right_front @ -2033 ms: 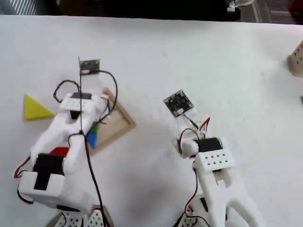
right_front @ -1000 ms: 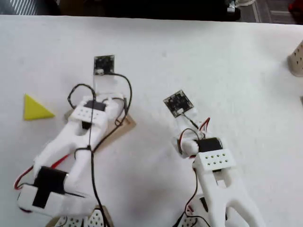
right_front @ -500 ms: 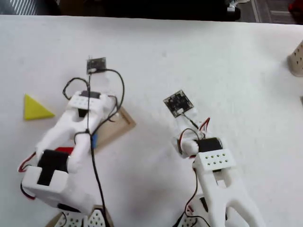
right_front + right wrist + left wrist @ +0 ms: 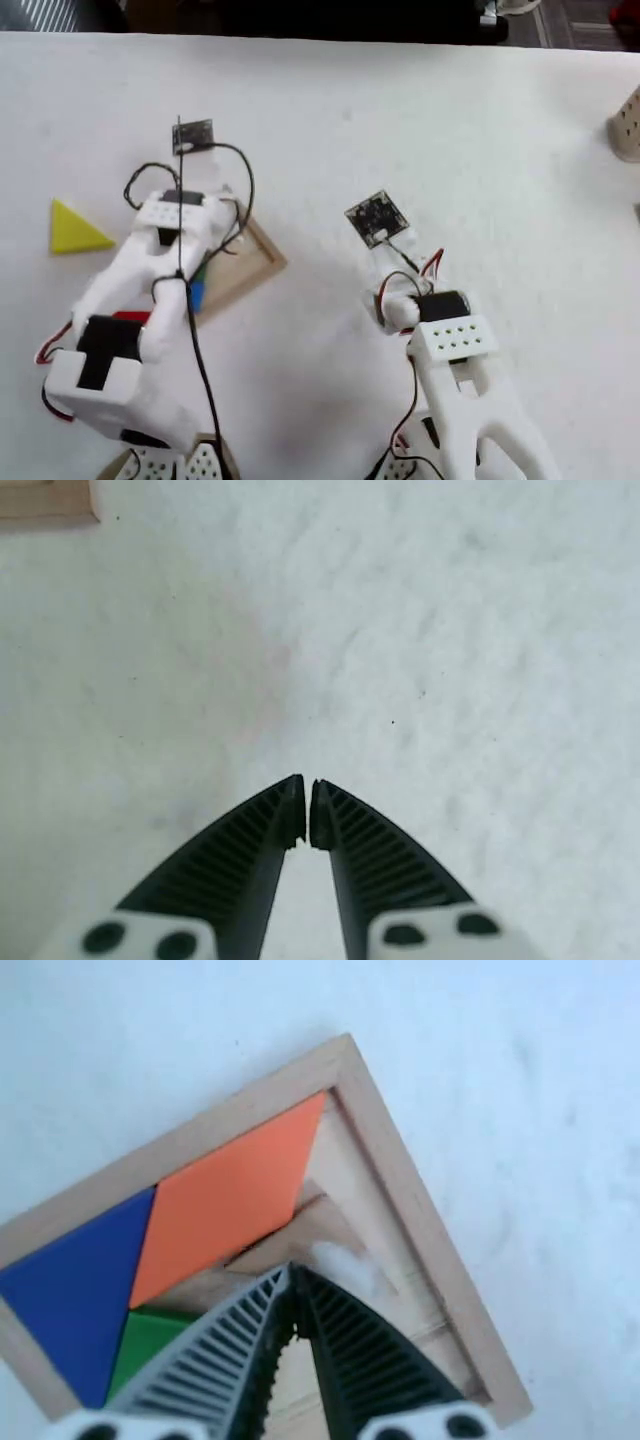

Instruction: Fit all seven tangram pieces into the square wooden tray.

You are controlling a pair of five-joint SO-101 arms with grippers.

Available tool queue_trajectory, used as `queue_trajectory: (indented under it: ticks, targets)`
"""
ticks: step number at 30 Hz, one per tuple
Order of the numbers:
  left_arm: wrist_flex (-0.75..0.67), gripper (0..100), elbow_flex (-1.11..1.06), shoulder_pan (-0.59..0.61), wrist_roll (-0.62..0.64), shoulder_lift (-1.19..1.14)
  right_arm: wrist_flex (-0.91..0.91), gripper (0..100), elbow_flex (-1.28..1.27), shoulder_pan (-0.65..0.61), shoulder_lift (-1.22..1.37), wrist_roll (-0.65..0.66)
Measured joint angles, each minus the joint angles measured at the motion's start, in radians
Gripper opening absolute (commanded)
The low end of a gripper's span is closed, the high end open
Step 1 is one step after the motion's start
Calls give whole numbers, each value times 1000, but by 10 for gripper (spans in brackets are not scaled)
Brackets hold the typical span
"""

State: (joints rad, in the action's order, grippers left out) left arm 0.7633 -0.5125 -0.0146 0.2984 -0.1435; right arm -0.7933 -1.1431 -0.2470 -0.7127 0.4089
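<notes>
Spanning view: white tabletop (image 4: 420, 110) | room (image 4: 300, 15) behind dark | left tool (image 4: 292, 1285), right tool (image 4: 307, 810): tips together

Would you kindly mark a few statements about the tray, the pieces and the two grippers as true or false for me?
1. The yellow triangle lies on the table, outside the wooden tray. True.
2. The left gripper holds the orange piece. False: the orange piece lies flat in the tray, and the gripper is shut on nothing above it.
3. The right gripper is shut over bare table. True.
4. The tray is completely filled. False: bare wooden floor shows beside the orange piece.
5. The blue piece lies edge to edge with the orange piece in the tray. True.
</notes>
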Motion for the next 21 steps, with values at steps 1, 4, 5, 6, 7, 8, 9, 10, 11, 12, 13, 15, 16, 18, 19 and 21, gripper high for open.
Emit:
queue_trajectory:
  ticks: [1, 4, 5, 6, 7, 8, 9, 10, 11, 12, 13, 15, 16, 18, 19, 21]
  targets:
    - [0, 23, 3, 0, 0, 0, 0, 18, 0, 0, 0, 0]
    - [-6, 23, 8, -9, 0, 0, 0, 18, 0, 0, 0, 0]
    - [-28, 23, 8, -15, 0, 0, 0, 18, 0, 0, 0, 0]
    - [-48, 23, 8, -15, 0, 0, 0, 18, 0, 0, 0, 0]
    - [-68, 23, 8, -15, 0, 0, 0, 18, 0, 0, 0, 0]
    - [-80, 23, 9, -11, 0, -5, 0, 18, 0, 0, 0, 0]
    - [-89, 23, 11, -9, 0, -9, 0, 18, 0, 0, 0, 0]
    - [-94, 23, 11, -9, 0, -17, 0, 18, 0, 0, 0, 0]
    - [-95, 23, 11, -11, 0, -23, 0, 18, 0, 0, 0, 0]
    - [-95, 23, 12, -11, 0, -25, 0, 18, 0, 0, 0, 0]
    - [-95, 23, 17, -11, 0, -26, 0, 18, 0, 0, 0, 0]
    - [-97, 23, 20, -12, 0, -26, 0, 18, 0, 0, 0, 0]
    - [-95, 23, 20, -12, 0, -26, 0, 18, 0, 0, 0, 0]
    - [-92, 23, 20, -15, 0, -26, 0, 18, 0, 0, 0, 0]
    - [-86, 23, 20, -23, 0, -26, 0, 18, 0, 0, 0, 0]
    - [-66, 23, 20, -44, 0, -26, 0, 18, 0, 0, 0, 0]
